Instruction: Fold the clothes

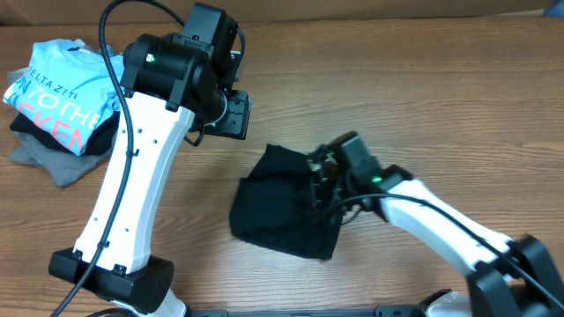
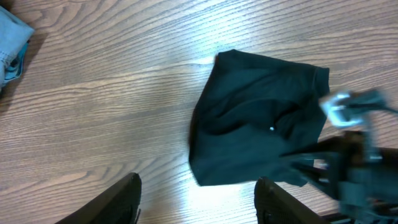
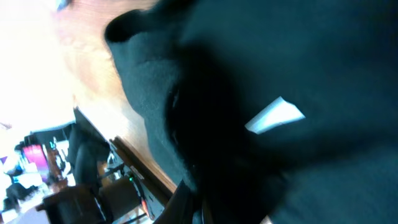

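Observation:
A black garment (image 1: 278,207) lies folded into a rough square on the wooden table, in the middle of the overhead view. It also shows in the left wrist view (image 2: 255,124). My right gripper (image 1: 322,187) is at the garment's right edge and is shut on its cloth; the right wrist view is filled with the black cloth (image 3: 261,93) and its white label (image 3: 275,116). My left gripper (image 2: 198,199) is open and empty, held above the table to the upper left of the garment.
A pile of clothes sits at the table's far left: a light blue printed T-shirt (image 1: 62,92) on top of dark and grey garments (image 1: 53,158). A corner of the blue shirt shows in the left wrist view (image 2: 12,46).

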Available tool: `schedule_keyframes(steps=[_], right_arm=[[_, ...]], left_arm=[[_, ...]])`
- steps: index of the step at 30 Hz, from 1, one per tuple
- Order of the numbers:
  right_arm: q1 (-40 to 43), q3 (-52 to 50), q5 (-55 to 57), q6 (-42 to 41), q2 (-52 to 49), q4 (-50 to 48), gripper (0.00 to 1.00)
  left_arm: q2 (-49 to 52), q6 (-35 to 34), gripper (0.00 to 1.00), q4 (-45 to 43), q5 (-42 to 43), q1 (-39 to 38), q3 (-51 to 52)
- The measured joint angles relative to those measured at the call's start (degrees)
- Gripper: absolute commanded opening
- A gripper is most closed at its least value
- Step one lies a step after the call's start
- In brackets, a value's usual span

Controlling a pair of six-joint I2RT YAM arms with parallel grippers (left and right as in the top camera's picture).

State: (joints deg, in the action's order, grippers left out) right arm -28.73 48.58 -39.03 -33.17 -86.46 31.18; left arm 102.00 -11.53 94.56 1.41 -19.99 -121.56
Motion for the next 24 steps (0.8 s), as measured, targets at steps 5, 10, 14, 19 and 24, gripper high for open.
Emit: schedule_keyframes(steps=[5, 10, 14, 19, 24], right_arm=[[5.3, 0.4, 0.4, 0.2, 5.0, 15.1, 0.20], [5.5, 0.4, 2.6, 0.3, 5.2, 24.0, 0.27], [5.5, 0.4, 2.0, 3.2, 5.2, 19.7, 0.45], [5.5, 0.4, -1.0, 8.5, 5.2, 6.5, 0.60], [4.6, 0.4, 0.1, 8.0, 3.2, 1.2, 0.60]], left_arm=[[0.0, 0.0, 0.64, -0.4, 0.0, 0.0, 0.0], [0.0, 0.0, 0.65, -0.7, -0.5, 0.0, 0.0], [0.0, 0.0, 0.65, -0.6, -0.9, 0.0, 0.0], [0.0, 0.0, 0.65, -0.6, -1.2, 0.0, 0.0], [0.0, 0.0, 0.65, -0.7, -1.3, 0.0, 0.0]])
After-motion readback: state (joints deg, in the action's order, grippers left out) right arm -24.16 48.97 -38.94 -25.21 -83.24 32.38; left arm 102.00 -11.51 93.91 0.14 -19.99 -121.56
